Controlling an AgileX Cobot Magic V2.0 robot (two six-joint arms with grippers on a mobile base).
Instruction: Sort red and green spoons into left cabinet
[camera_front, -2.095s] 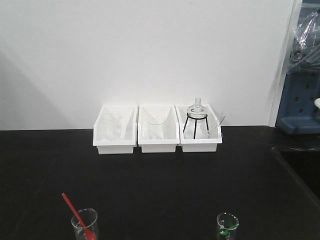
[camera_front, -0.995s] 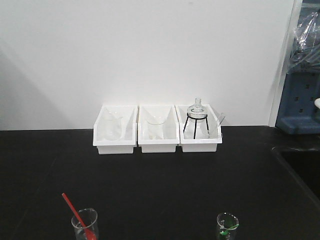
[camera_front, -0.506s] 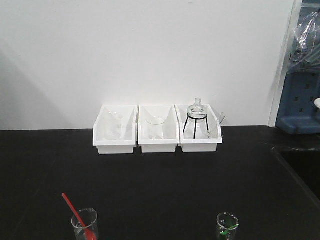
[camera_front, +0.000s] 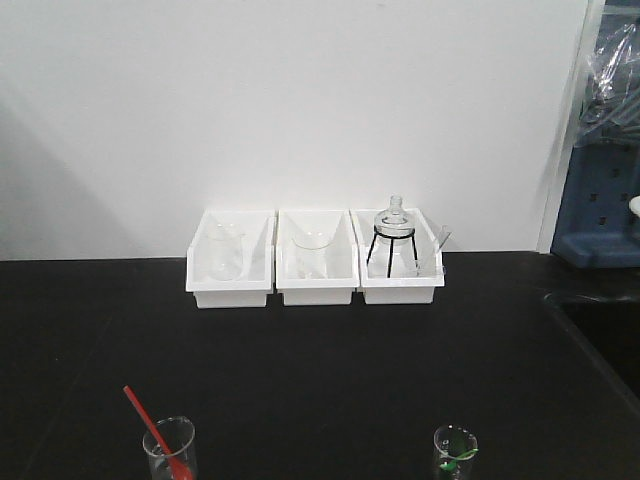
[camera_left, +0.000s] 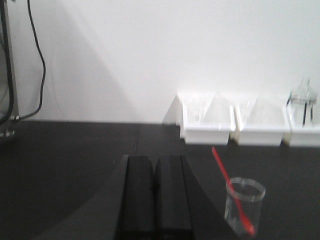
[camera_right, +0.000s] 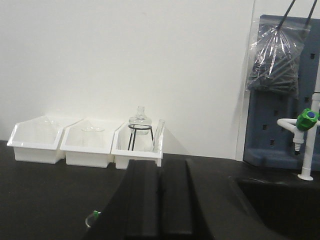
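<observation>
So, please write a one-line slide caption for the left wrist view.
Left gripper, shut and empty, near a red spoon standing in a glass beaker on the black table.

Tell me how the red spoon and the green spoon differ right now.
Colour: the red spoon is bright red, the green spoon bright green.
Pose: the red spoon's handle leans left and juts well above the left beaker; the green spoon hardly rises past the right beaker rim.
Place: the red spoon is front left on the table, the green spoon front right.
Shared: each stands in a clear beaker.
</observation>
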